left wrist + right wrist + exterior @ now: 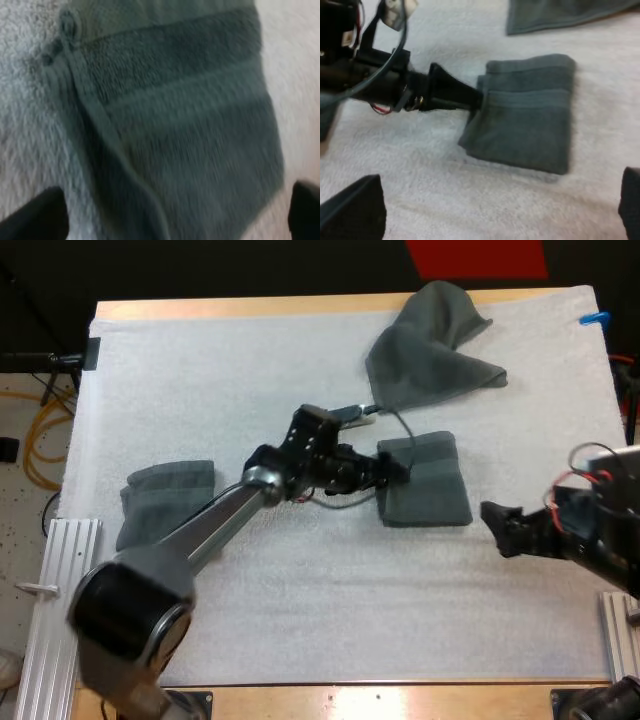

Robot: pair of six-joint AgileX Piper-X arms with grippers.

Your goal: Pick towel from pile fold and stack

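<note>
A folded grey-green towel (pixel 428 482) lies flat at the middle of the mat. My left gripper (pixel 397 471) is at its left edge, low over it. In the left wrist view its fingers (pixel 36 216) stand wide apart, open, with the towel (pixel 180 125) spread between and beyond them. The right wrist view has the left gripper (pixel 470 100) just above the towel's (pixel 527 117) edge. My right gripper (pixel 497 525) hovers open to the right of the towel, holding nothing. A crumpled towel (pixel 432 345) lies at the far side. A folded stack (pixel 165 502) sits at the left.
The white mat (pixel 330 610) covers the table. My left arm (pixel 215 530) crosses from the lower left, passing the folded stack. A metal rail (pixel 55 610) runs along the left side.
</note>
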